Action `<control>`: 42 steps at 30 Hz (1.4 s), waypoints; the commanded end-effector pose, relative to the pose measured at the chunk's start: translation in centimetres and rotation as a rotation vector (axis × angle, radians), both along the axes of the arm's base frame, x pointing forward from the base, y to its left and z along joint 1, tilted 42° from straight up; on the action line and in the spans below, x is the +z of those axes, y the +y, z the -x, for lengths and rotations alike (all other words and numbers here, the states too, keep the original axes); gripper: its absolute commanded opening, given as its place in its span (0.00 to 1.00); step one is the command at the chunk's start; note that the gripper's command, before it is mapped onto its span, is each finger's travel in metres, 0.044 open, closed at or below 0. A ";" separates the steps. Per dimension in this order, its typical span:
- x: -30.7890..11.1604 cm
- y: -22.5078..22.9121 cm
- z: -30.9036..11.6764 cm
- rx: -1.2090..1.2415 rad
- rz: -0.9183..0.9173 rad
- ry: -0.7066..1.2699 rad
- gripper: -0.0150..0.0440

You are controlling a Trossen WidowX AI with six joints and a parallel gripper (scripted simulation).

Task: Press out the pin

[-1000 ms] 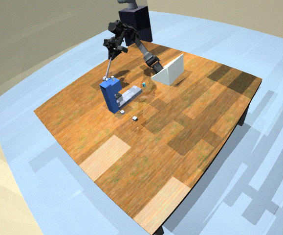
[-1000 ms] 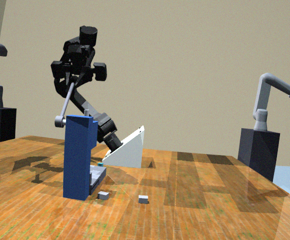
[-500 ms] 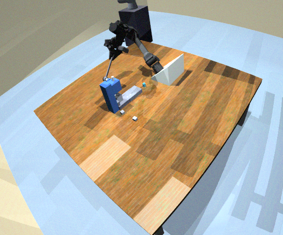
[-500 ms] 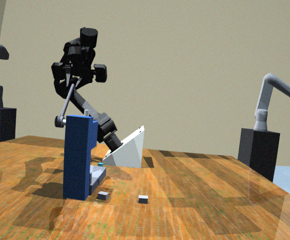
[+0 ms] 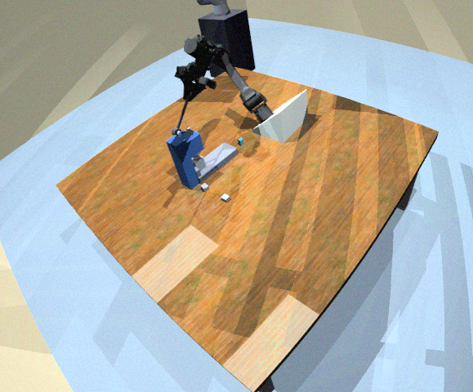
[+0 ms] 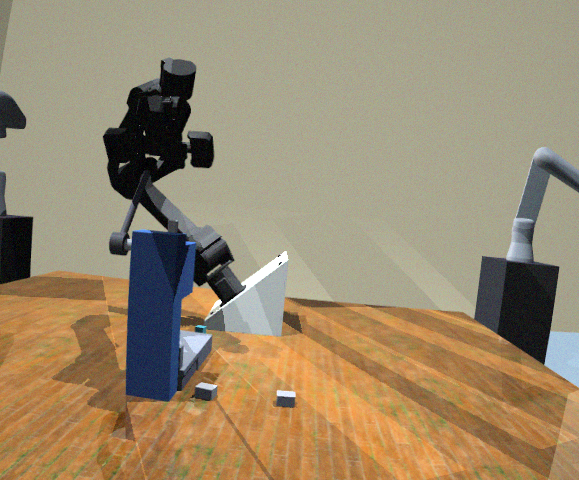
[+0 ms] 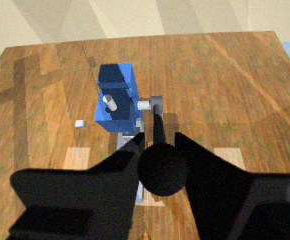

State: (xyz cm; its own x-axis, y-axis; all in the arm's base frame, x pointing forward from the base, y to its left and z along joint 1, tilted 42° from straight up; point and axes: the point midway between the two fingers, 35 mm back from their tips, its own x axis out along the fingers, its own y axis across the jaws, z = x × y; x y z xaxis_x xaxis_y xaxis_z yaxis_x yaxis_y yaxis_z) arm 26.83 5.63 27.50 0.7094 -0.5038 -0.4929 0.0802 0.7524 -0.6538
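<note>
You have the gripper (image 5: 189, 93) (image 6: 147, 164) (image 7: 159, 137) closed on the lever (image 5: 182, 113) (image 6: 131, 211) (image 7: 158, 127), its fingers a little apart around the knobbed end; the lever slants up from its pivot beside the blue press (image 5: 186, 164) (image 6: 149, 315) (image 7: 117, 115); the block (image 5: 198, 161) (image 6: 181, 352) appears to sit on the press bed (image 5: 221, 157) (image 6: 196, 345) (image 7: 139, 192), close to the column, so you can probably count the placing as done; you cannot tell whether the pin lines up under the punch, or whether it is already out, since the cup is not identifiable; with the lever raised, either the press stroke or just the release remains; letting go without nudging the block is certainly left.
</note>
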 end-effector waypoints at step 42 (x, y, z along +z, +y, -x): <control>-1.5 -1.2 1.7 -0.001 0.008 0.011 0.25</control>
